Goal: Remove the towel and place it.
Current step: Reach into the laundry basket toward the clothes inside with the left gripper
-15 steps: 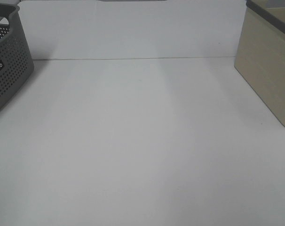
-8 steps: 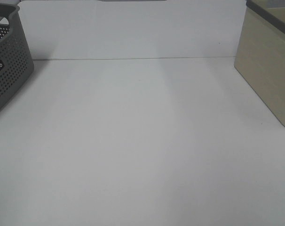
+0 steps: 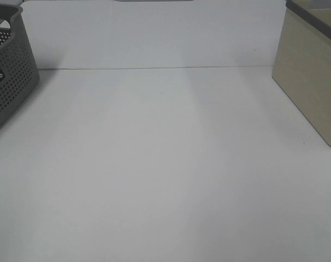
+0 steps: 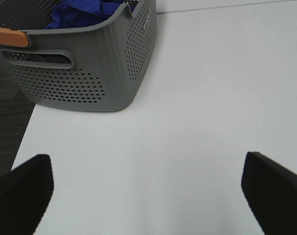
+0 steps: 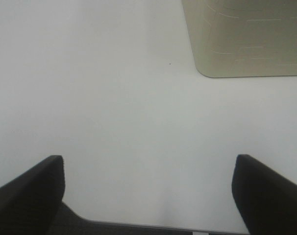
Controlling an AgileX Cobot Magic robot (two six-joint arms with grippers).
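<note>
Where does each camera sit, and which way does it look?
Exterior high: mounted high, faces white table, grey perforated plastic basket, beige rectangular box; no robot shows.
Left wrist: on left arm, faces same basket holding royal-blue cloth towel; open left gripper shows.
Right wrist: on right arm, faces same box; open right gripper shows.

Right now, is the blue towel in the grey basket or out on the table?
In: the towel lies bunched inside the grey basket, seen over its near wall.
</note>
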